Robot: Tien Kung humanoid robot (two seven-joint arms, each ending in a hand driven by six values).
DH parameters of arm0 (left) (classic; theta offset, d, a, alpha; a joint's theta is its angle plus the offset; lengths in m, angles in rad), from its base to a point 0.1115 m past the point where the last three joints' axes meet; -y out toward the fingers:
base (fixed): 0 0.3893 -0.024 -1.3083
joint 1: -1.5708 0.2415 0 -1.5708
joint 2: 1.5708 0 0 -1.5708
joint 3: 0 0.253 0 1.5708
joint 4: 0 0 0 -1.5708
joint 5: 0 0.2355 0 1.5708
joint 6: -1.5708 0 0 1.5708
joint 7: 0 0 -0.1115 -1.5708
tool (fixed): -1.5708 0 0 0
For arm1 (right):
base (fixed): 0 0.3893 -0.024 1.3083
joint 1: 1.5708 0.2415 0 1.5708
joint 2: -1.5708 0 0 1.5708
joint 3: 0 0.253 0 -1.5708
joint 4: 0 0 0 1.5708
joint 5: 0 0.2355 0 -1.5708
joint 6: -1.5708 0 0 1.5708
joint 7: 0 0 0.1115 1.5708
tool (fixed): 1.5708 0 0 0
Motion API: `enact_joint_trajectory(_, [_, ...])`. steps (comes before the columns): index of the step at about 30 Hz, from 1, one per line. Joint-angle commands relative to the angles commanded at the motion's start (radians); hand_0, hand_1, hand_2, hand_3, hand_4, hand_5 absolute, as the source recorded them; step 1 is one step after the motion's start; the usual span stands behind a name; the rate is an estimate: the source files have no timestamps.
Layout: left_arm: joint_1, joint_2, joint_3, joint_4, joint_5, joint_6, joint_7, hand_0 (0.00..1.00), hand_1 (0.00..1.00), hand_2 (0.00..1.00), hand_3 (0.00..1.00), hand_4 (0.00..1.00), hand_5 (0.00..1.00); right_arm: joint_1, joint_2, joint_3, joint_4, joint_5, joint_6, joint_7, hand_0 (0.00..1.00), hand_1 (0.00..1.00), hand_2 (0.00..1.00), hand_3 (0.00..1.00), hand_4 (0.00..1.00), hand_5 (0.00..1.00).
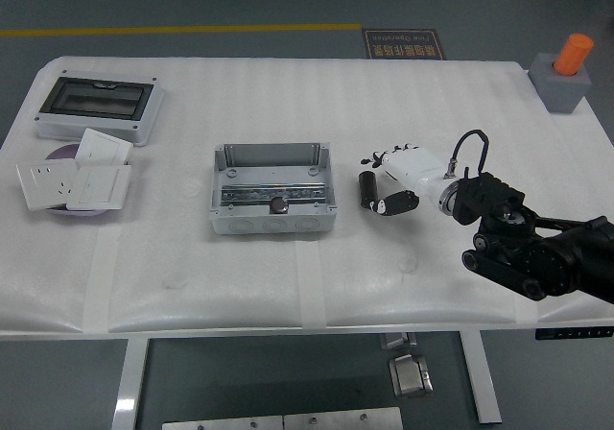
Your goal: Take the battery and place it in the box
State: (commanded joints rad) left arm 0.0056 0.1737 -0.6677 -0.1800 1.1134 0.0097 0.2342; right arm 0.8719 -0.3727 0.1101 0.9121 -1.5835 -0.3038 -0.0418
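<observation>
On the white desk (192,257) a grey open box (273,189) sits near the middle. Just right of the box lies a dark battery (366,189), with the right hand (401,176) beside it, its fingers (384,203) open at the battery. Well left of the box lie white wall switches (72,179).

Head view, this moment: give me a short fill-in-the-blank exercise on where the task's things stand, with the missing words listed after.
1. The battery lies to the ____ of the box.
2. The ____ hand is the one at the battery.
3. The orange cylinder stands on a ____ block.
4. The battery is not yet ____ the box.

Missing words: right; right; grey; in
</observation>
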Motion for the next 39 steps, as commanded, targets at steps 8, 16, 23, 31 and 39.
enact_joint_trajectory(8, [0.0, 0.004, -0.001, 0.0, 0.006, 0.002, -0.003, 0.623, 0.647, 0.544, 0.621, 0.563, 0.506, 0.0, 0.004, -0.028, -0.02, 0.011, 0.006, 0.005, 0.925, 0.763, 0.772, 0.804, 0.591, 0.342])
enact_joint_trajectory(16, [-0.001, 0.005, 0.002, 0.0, 0.009, -0.001, -0.005, 0.622, 0.646, 0.544, 0.621, 0.561, 0.508, 0.001, 0.009, -0.042, -0.03, 0.023, 0.01, 0.009, 0.923, 0.764, 0.772, 0.805, 0.578, 0.335])
enact_joint_trajectory(23, [-0.002, 0.005, 0.008, 0.0, 0.003, -0.001, -0.008, 0.622, 0.645, 0.534, 0.619, 0.562, 0.512, 0.001, 0.01, -0.044, -0.032, 0.025, 0.01, 0.01, 0.925, 0.766, 0.776, 0.822, 0.624, 0.356])
enact_joint_trajectory(31, [-0.006, 0.004, 0.012, 0.0, 0.001, 0.0, -0.009, 0.622, 0.644, 0.533, 0.622, 0.575, 0.524, 0.003, 0.011, -0.045, -0.031, 0.024, 0.008, 0.011, 0.923, 0.763, 0.773, 0.825, 0.647, 0.368])
enact_joint_trajectory(39, [-0.008, 0.002, 0.003, 0.0, 0.015, -0.003, -0.006, 0.622, 0.644, 0.533, 0.622, 0.575, 0.529, 0.007, 0.012, -0.039, -0.033, 0.029, 0.012, 0.016, 0.92, 0.759, 0.771, 0.796, 0.585, 0.34])
